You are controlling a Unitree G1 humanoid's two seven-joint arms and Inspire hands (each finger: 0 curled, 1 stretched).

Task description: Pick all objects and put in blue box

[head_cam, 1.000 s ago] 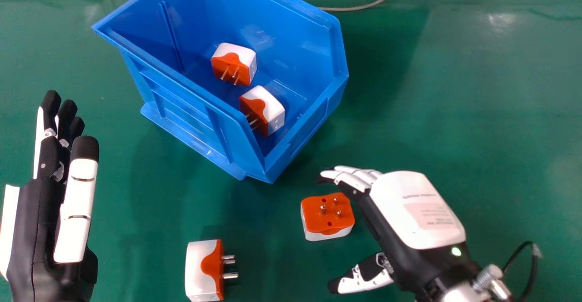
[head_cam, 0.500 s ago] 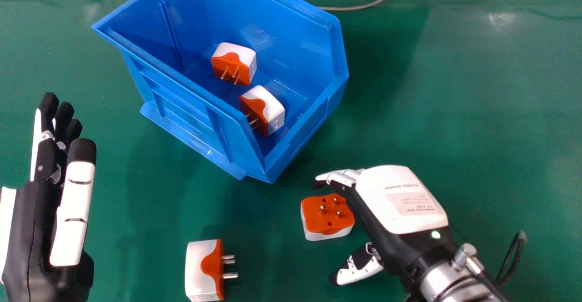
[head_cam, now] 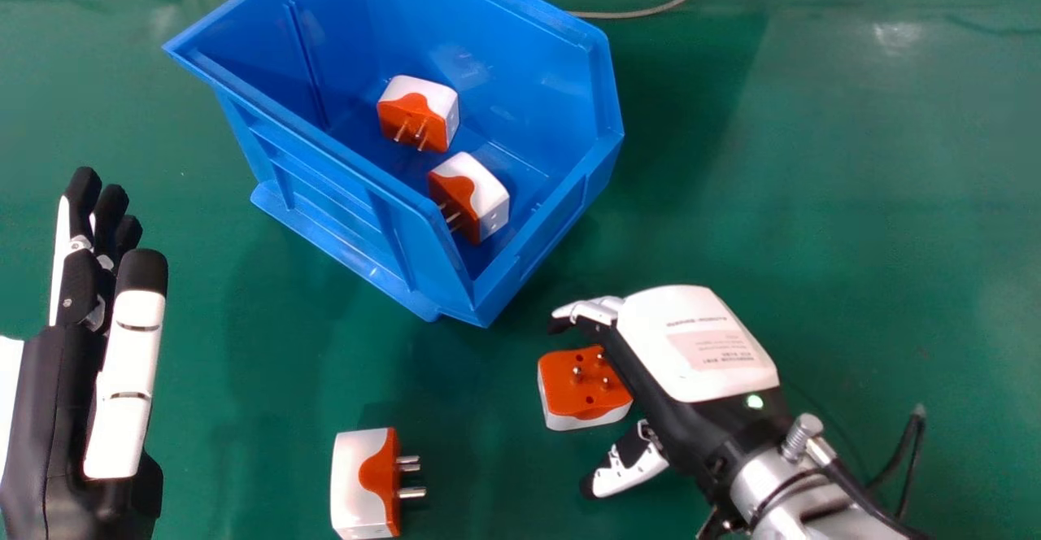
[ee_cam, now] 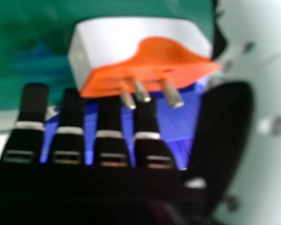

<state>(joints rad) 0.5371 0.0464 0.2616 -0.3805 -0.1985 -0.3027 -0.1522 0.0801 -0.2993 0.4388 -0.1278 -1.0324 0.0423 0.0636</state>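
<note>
Step in hand, by my read: lining up a grasp on the third plug [head_cam: 579, 398]. Two are already in the blue box [head_cam: 325, 227]: rear plug [head_cam: 416, 113] and front plug [head_cam: 472, 198]. Two left on the green surface [head_cam: 854, 198], so about halfway.

Right robot hand [head_cam: 691, 345] is released, fingers extended, nothing grasped. It sits low over the third plug, coming in from the surface's right and near edges. Fingers are past the plug's far side, thumb out on the near side, so the plug lies between them, partly under the hand. Prongs up. Can't tell from here if anything touches.

Next move: probably settle a bit further over it, close thumb against fingers on the white body, lift clear of the box wall. Risk: closing high and slipping off the prongs, or knocking the plug towards the box.

Fourth plug [head_cam: 358, 483] is over towards the surface's near left corner, on its side, prongs facing right, well apart from the right robot hand. Left robot hand [head_cam: 126, 377] idle by the left edge, open.
</note>
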